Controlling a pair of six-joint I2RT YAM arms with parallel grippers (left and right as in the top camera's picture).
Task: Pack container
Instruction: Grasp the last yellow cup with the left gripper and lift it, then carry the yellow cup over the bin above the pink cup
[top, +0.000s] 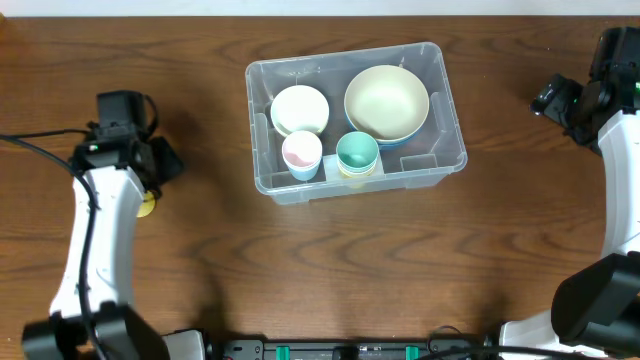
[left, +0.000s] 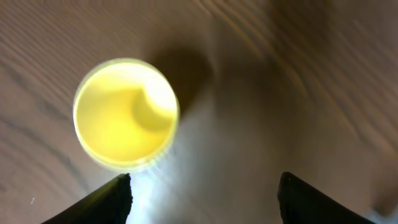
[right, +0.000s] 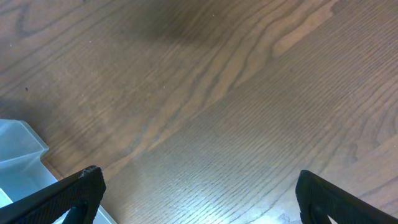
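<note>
The container (top: 430, 162) sits at the middle of the tabletop (top: 500, 260), its long side running left to right. Inside it, at the far left, lies a small cream bowl (top: 300, 108). At the far right a larger cream bowl (top: 386, 100) is nested in a blue one. Along the near wall stand a pink-lined cup (top: 302, 152) and a teal cup (top: 357, 153), the teal one stacked in another cup. Well to the left, a yellow cup (left: 126, 114) stands upright and empty on the tabletop. The left gripper (left: 204, 199) is spread wide above it, the cup close to one finger and not between the two. The right gripper (right: 199, 199) is also spread, holding nothing, over bare wood to the right of the container
</note>
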